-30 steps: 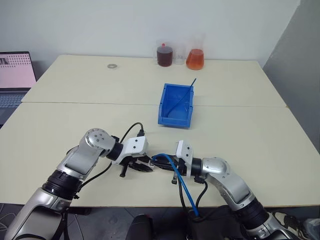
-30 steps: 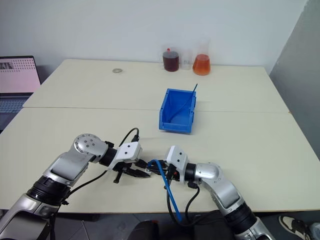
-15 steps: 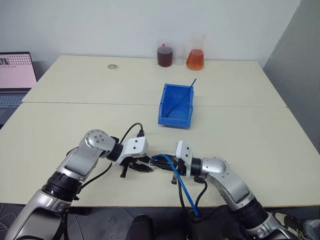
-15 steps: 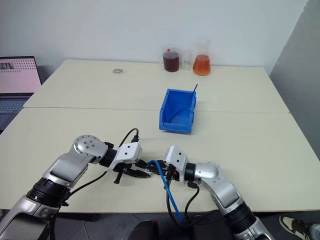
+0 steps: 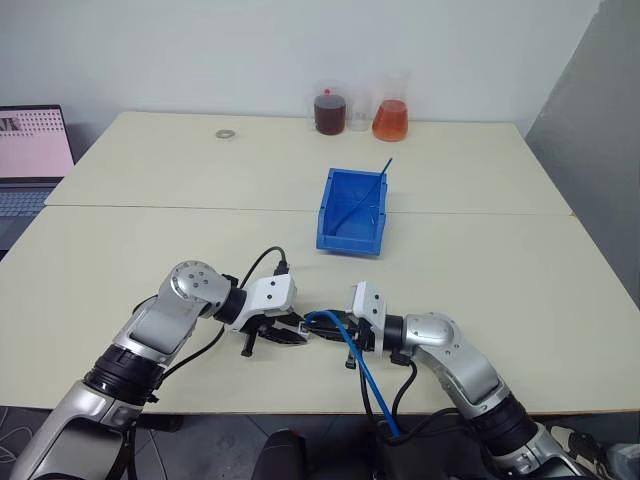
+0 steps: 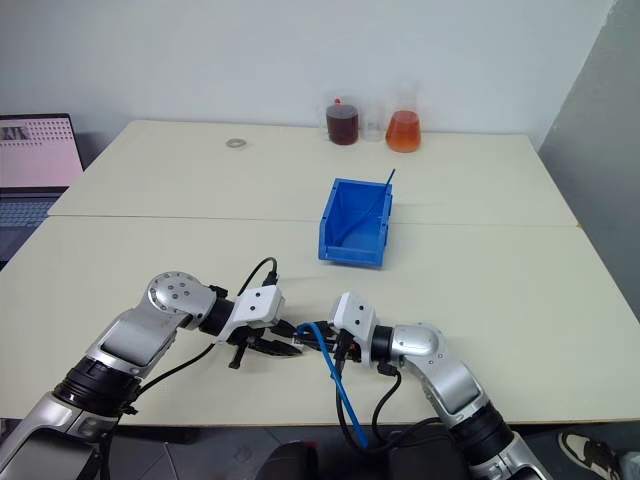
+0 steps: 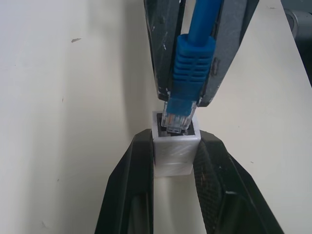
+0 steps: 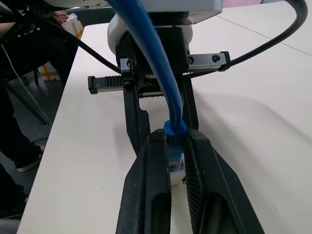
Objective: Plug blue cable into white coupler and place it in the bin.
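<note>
Table (image 5: 480,250) — large, flat, matte cream top made of two slabs meeting at a straight seam across the middle.

Laptop (image 5: 30,150) at the robot's far left, screen lit, partly cut off by the frame edge.

Bin (image 5: 352,212) — bright-blue moulded plastic, rectangular w/ lowered front lip, sits across the seam, roughly centre of table. A thin straight dark-blue strand (image 5: 384,168) leans out over its far rim.

Flasks at the far edge: one glass vessel w/ dark red liquid (image 5: 329,108), one conical flask w/ orange liquid (image 5: 390,115), side by side, upright. A small metal ring (image 5: 225,132) lies flat well to their left.

Left gripper (image 7: 176,168) — black, textured fingers clenched on the white coupler (image 7: 175,148), one finger on each side face. Coupler: small boxy white plastic block, dark socket opening facing the other gripper. It is held just above the near edge of the table, well short of the bin.

Right gripper (image 8: 176,161) — black fingers clamped on the blue cable (image 5: 365,375) right behind its plug. Cable: thin, smooth, light-blue jacket w/ ribbed blue strain-relief boot; it arcs back from the gripper and hangs off the near table edge.

Plug (image 7: 178,116) — clear plastic, contacts visible, tip sits in the mouth of the coupler socket; whether fully seated cannot be told.
</note>
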Robot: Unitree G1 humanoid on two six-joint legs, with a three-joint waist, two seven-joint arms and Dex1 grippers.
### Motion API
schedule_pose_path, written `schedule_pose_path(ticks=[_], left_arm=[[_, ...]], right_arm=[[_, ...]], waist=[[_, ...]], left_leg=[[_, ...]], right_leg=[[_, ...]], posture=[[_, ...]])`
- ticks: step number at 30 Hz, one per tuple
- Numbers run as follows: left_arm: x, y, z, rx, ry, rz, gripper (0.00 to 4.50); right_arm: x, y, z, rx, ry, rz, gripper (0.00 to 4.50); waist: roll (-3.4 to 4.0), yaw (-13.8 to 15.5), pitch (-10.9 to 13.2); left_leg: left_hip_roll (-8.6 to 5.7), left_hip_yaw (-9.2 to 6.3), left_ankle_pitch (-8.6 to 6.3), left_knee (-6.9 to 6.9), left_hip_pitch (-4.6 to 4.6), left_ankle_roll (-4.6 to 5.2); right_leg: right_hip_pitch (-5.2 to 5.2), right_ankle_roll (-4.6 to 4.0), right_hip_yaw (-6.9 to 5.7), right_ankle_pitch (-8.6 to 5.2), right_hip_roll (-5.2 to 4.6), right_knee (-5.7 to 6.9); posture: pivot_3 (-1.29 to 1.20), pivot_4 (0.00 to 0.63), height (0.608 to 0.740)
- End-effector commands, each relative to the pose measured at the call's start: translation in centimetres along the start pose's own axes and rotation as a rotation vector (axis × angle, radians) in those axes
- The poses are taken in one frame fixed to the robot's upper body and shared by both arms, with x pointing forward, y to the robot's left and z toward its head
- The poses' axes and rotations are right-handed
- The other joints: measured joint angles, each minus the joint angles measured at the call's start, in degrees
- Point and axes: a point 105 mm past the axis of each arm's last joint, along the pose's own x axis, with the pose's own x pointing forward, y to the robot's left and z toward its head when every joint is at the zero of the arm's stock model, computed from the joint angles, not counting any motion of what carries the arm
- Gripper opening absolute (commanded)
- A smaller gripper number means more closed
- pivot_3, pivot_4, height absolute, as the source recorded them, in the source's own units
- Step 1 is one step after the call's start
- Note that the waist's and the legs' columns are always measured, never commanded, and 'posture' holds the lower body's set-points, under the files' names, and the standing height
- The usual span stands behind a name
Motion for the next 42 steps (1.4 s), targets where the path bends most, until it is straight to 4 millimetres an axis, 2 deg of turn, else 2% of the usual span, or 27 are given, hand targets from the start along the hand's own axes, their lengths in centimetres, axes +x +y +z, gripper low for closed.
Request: schedule_pose_path(ticks=[1, 7, 15, 28, 34, 42], left_arm=[[0.3, -0.2, 0.5, 0.008, -0.03, -0.004, 0.8], [0.5, -0.2, 0.8, 0.015, -0.039, -0.003, 0.8], [0.5, -0.2, 0.9, 0.015, -0.05, 0.006, 0.8], [0.6, -0.3, 1.1, 0.021, -0.068, 0.013, 0.8], [0.6, -0.3, 1.1, 0.018, -0.072, 0.021, 0.8], [0.6, -0.3, 1.1, 0.015, -0.08, 0.03, 0.79]], right_arm=[[0.2, 1.3, -2.8, 0.054, 0.106, 0.057, 0.12], [0.6, 1.0, -3.1, 0.099, 0.114, 0.056, 0.12], [0.7, 2.2, -3.6, 0.132, 0.132, 0.131, 0.12], [0.6, 2.8, -5.7, 0.223, 0.187, 0.146, 0.11], [0.8, 3.6, -6.4, 0.2, 0.199, 0.162, 0.11], [1.7, 3.0, -5.9, 0.192, 0.166, 0.135, 0.11]], waist=[[0.04, 0.0, -0.05], [0.09, -0.01, -0.16], [0.16, -0.02, -0.24], [0.43, -0.08, -0.75], [0.51, -0.1, -0.94], [0.52, -0.17, -1.17]], left_leg=[[0.0, 0.0, 0.0, 0.0, 0.0, 0.0], [0.0, 0.02, 0.0, 0.0, 0.06, 0.0], [0.0, 0.02, 0.0, -0.01, 0.11, 0.0], [0.0, 0.06, -0.01, -0.07, 0.23, 0.01], [0.0, 0.07, -0.01, -0.09, 0.29, 0.02], [0.05, 0.09, -0.02, -0.1, 0.4, 0.02]], right_leg=[[0.0, 0.0, 0.0, 0.0, 0.0, 0.0], [0.04, 0.0, 0.01, 0.0, 0.0, 0.01], [0.07, 0.0, 0.02, 0.0, 0.01, 0.01], [0.1, -0.02, 0.1, -0.02, 0.02, -0.01], [0.12, -0.04, 0.14, -0.03, 0.03, -0.01], [0.17, -0.05, 0.17, -0.04, 0.1, 0.0]], posture=[[0.0, 0.15, 0.74], [0.0, 0.15, 0.74], [0.0, 0.15, 0.74], [0.0, 0.15, 0.74], [0.0, 0.15, 0.74], [0.0, 0.15, 0.74]])
